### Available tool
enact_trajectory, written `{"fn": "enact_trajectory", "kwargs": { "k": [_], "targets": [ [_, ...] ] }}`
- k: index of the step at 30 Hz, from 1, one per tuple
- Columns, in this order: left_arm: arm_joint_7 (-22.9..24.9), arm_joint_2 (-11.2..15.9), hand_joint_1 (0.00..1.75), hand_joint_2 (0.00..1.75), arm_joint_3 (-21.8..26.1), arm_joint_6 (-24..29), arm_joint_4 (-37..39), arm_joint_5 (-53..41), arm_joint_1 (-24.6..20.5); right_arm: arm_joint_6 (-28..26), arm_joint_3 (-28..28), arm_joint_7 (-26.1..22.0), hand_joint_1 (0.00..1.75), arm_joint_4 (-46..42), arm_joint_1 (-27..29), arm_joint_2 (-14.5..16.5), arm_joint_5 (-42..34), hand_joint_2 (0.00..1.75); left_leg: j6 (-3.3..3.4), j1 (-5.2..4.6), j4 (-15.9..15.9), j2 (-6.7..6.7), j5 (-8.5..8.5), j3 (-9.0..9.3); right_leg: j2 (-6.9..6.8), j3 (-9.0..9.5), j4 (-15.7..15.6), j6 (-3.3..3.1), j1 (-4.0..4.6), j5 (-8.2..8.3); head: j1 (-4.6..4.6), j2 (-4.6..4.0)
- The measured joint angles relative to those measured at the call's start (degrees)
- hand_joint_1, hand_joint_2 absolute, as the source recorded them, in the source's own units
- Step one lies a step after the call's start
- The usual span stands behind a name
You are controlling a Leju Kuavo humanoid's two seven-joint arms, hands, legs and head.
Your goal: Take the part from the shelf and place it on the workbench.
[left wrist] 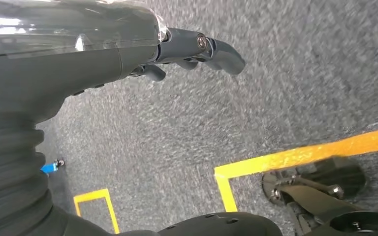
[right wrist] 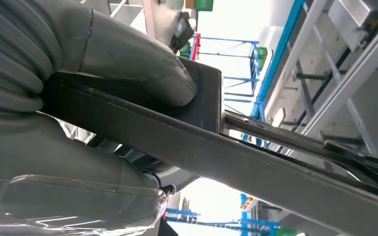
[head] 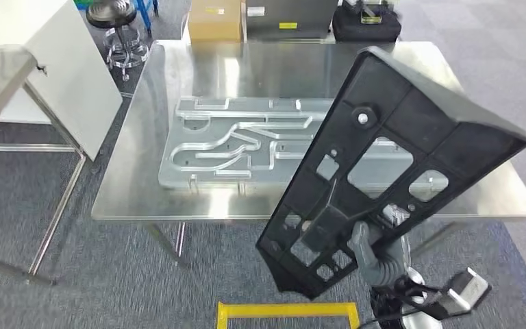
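Black cut-out part [head: 390, 157] clamped in right hand [head: 377, 257] above steel workbench [head: 260, 68]; left hand [left wrist: 197, 49] empty, fingers loosely curled; no legible writing.

- The part [head: 390, 137] is showing matt black.
- The workbench [head: 144, 185] is gleaming silver steel.
- The right hand [head: 377, 257] is showing grey.
- Yellow tape [left wrist: 295, 155] is lining speckled grey carpet [left wrist: 285, 88].
- The box [head: 214, 20] is looking tan.

Part [head: 411, 130] in right hand [head: 377, 257]: matt black plastic w/ cutouts. Workbench [head: 246, 68] beyond: glossy steel; fixture plate [head: 240, 147] brushed aluminium. Floor [left wrist: 275, 98] under left hand [left wrist: 197, 46]: rough grey carpet.
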Motion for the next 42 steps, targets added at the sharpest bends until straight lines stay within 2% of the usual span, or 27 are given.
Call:
{"fn": "enact_trajectory", "kwargs": {
  "k": [3,4,5,6,7,9,10,14,16,18,19,20,21,23,24,25,27,30,31,33,34,35,36,37,39,40,42],
  "targets": [
    [-0.02,0.08,0.0,1.75,0.0,-0.01,0.0,0.1,-0.08,0.02,0.0,-0.05,1.75,0.03,0.01,-0.03,0.07,1.75,-0.82,0.4,10.79,0.1,-3.73,-6.14,-0.18,1.13,-0.23,-0.25,-0.16,-0.64,-0.02,0.0],
    [-0.02,0.11,0.0,1.75,0.0,-0.01,0.0,0.14,-0.05,0.01,0.0,-0.08,1.75,0.04,0.04,-0.04,0.15,1.75,-1.04,0.52,12.98,0.11,-3.74,-7.83,-0.16,1.41,-0.14,-0.21,-0.19,-0.97,-0.02,0.0],
    [-0.02,0.15,0.0,1.75,0.0,-0.01,0.0,0.16,-0.02,0.01,0.0,-0.09,1.75,0.04,0.02,-0.06,0.24,1.75,-1.21,0.64,13.4,0.12,-2.82,-8.67,-0.11,1.72,-0.03,-0.14,-0.25,-1.32,-0.02,0.0],
    [-0.02,0.2,0.0,1.75,0.0,-0.01,0.0,0.12,0.02,0.0,0.0,-0.09,1.75,0.04,-0.05,-0.09,0.3,1.75,-1.36,0.78,11.12,0.14,-0.62,-8.17,-0.03,2.14,0.15,0.0,-0.35,-1.75,-0.02,0.0],
    [-0.01,0.24,0.0,1.75,0.0,-0.01,0.0,0.08,0.05,-0.01,0.0,-0.1,1.75,0.03,-0.16,-0.14,0.34,1.75,-1.49,0.96,7.18,0.19,2.02,-6.85,0.04,2.62,0.4,0.24,-0.46,-2.29,-0.02,0.0],
    [-0.01,0.26,0.0,1.75,0.0,-0.04,0.0,-0.01,0.04,-0.07,0.0,-0.05,1.75,0.0,-0.58,-0.31,0.49,1.75,-1.33,1.04,0.48,0.22,5.07,-4.13,0.19,3.21,0.99,0.93,-0.42,-3.36,-0.02,0.0],
    [-0.02,0.25,0.0,1.75,0.0,-0.06,0.0,-0.05,0.02,-0.17,-0.03,0.07,1.75,-0.09,-0.97,-0.44,0.73,1.75,-0.96,1.0,-0.98,0.21,5.26,-3.5,0.24,3.24,1.22,1.28,-0.32,-3.72,-0.01,0.0],
    [-0.03,0.18,0.0,1.75,0.0,-0.24,0.0,-0.62,-0.07,-0.83,-0.99,2.36,1.75,-0.68,-5.35,-2.39,1.38,1.75,0.8,0.87,-1.31,0.15,4.74,-3.35,0.26,2.9,2.08,2.31,-0.38,-4.6,-0.01,0.0],
    [-0.15,0.15,0.0,1.75,0.0,-0.29,0.0,-0.79,-0.09,-0.54,-2.38,4.76,1.75,-0.71,-9.2,-4.58,0.18,1.75,1.35,1.02,-1.4,0.23,4.68,-3.25,0.15,0.81,6.44,2.92,-0.56,-6.93,-0.01,0.0],
    [-0.39,0.15,0.0,1.75,0.0,-0.29,0.0,-0.79,-0.04,0.35,-3.95,6.92,1.75,-0.32,-12.72,-6.92,-1.44,1.75,1.66,0.93,-1.39,0.26,4.53,-3.22,0.09,-3.42,14.06,3.27,-0.62,-9.98,0.0,0.0],
    [-0.51,0.15,0.0,1.75,0.0,-0.29,0.0,-0.78,-0.02,0.74,-4.62,7.69,1.75,0.01,-14.18,-7.92,-2.06,1.75,1.77,0.87,-1.38,0.21,4.45,-3.16,0.09,-5.3,16.97,3.29,-0.61,-10.52,0.0,0.0],
    [-0.6,0.15,0.0,1.75,0.0,-0.29,0.0,-0.77,-0.01,0.99,-5.16,8.2,1.75,0.35,-15.39,-8.82,-2.47,1.75,1.85,0.8,-1.37,0.13,4.35,-3.03,0.09,-6.37,18.06,3.2,-0.6,-9.95,0.01,0.0],
    [-0.65,0.14,0.0,1.75,0.0,-0.29,0.0,-0.76,-0.01,1.13,-5.57,8.47,1.75,0.66,-16.42,-9.56,-2.67,1.75,1.91,0.71,-1.37,0.0,4.21,-2.81,0.1,-6.36,16.84,2.97,-0.56,-8.16,0.01,0.0],
    [-0.89,0.05,0.0,1.75,0.0,-0.29,0.0,-0.75,0.0,1.15,-6.11,8.63,1.75,1.05,-17.98,-10.71,-2.74,1.75,1.9,0.58,-1.41,-0.27,3.86,-2.2,0.13,-3.81,9.57,2.13,-0.24,-3.09,0.01,0.0],
    [-1.08,-0.01,0.0,1.75,0.0,-0.29,0.0,-0.71,-0.01,1.11,-6.25,8.78,1.75,1.22,-18.68,-11.19,-2.72,1.75,1.8,0.46,-1.4,-0.37,3.7,-2.0,0.13,-2.49,6.07,1.69,0.02,-1.32,0.01,0.0],
    [-1.29,-0.06,0.0,1.75,0.0,-0.29,0.0,-0.64,0.0,1.08,-6.33,9.05,1.75,1.38,-19.45,-11.65,-2.71,1.75,1.65,0.43,-1.42,-0.42,3.62,-1.97,0.11,-1.6,3.67,1.36,0.27,-0.51,0.01,0.0],
    [-1.7,-0.09,0.0,1.75,0.0,-0.31,0.0,-0.45,0.0,0.78,-6.39,10.25,1.75,1.94,-21.55,-12.78,-2.18,1.75,1.14,0.38,-1.58,-0.43,3.6,-2.11,0.13,-1.25,2.25,1.07,0.52,-0.57,0.01,0.0],
    [-2.49,0.0,0.0,1.75,0.0,-0.65,0.0,-0.58,-0.02,-1.58,-6.38,13.55,1.75,3.62,-27.6,-14.92,3.57,1.75,0.2,0.14,-0.48,-0.28,2.71,-2.57,0.18,-0.73,1.05,0.64,-0.22,-0.26,0.01,0.0],
    [-2.81,0.07,0.0,1.75,0.0,-0.88,0.01,-0.88,-0.09,-2.83,-6.36,14.77,1.75,4.47,-30.23,-15.76,6.65,1.75,-0.11,0.07,1.69,-0.25,1.51,-3.55,0.11,-0.48,0.69,0.49,-0.47,-0.14,0.01,0.0],
    [-3.36,0.17,0.0,1.75,0.0,-1.43,0.02,-1.74,-0.24,-5.17,-6.31,16.28,1.75,6.48,-35.12,-17.82,12.89,1.75,-0.61,0.12,9.13,-0.26,-1.85,-7.2,-0.11,-0.26,0.6,0.3,-0.46,-0.2,0.01,0.0],
    [-3.52,0.25,0.0,1.75,0.0,-1.71,0.02,-2.2,-0.29,-6.31,-6.2,16.4,1.75,7.76,-37.09,-19.06,16.54,1.75,-0.76,0.13,12.67,-0.25,-2.97,-9.08,-0.23,-0.19,0.63,0.3,-0.41,-0.27,0.01,0.0],
    [-3.65,0.29,0.0,1.75,0.0,-2.06,0.02,-2.63,-0.33,-7.39,-6.0,16.09,1.75,9.13,-38.73,-20.38,20.31,1.75,-0.86,0.13,14.6,-0.25,-3.07,-10.23,-0.35,-0.09,0.68,0.33,-0.38,-0.37,0.01,0.0],
    [-3.73,0.36,0.0,1.75,0.0,-2.46,0.02,-2.98,-0.33,-8.44,-5.68,15.55,1.75,10.6,-40.14,-21.77,24.08,1.75,-0.88,0.13,14.16,-0.25,-1.94,-10.27,-0.42,0.02,0.75,0.41,-0.37,-0.5,0.01,0.0],
    [-3.77,0.44,0.0,1.75,0.0,-2.87,0.02,-3.27,-0.29,-9.39,-5.3,14.97,1.75,12.08,-41.42,-23.11,27.34,1.75,-0.85,0.15,11.46,-0.24,0.14,-9.22,-0.45,0.19,0.87,0.54,-0.38,-0.68,0.01,0.0],
    [-3.81,0.56,0.0,1.75,0.0,-3.49,0.02,-3.63,-0.15,-10.69,-4.61,14.19,1.75,14.65,-43.62,-25.34,31.01,1.75,-0.56,0.18,3.5,-0.23,4.15,-5.8,-0.41,0.33,1.35,0.94,-0.29,-1.18,0.01,0.0],
    [-3.81,0.6,0.0,1.75,0.0,-3.68,0.02,-3.74,-0.1,-11.08,-4.34,13.96,1.75,15.69,-44.47,-26.15,31.74,1.75,-0.17,0.17,0.67,-0.26,5.09,-4.56,-0.35,0.22,1.62,1.18,-0.22,-1.38,0.01,0.0],
    [-3.91,0.62,0.0,1.75,0.0,-3.96,0.02,-3.86,-0.09,-11.62,-3.82,13.65,1.75,17.24,-45.61,-27.48,33.06,1.75,0.7,0.01,-1.16,-0.37,5.01,-3.81,-0.27,-0.13,1.89,1.68,-0.04,-1.54,0.01,0.0]
  ]
}}
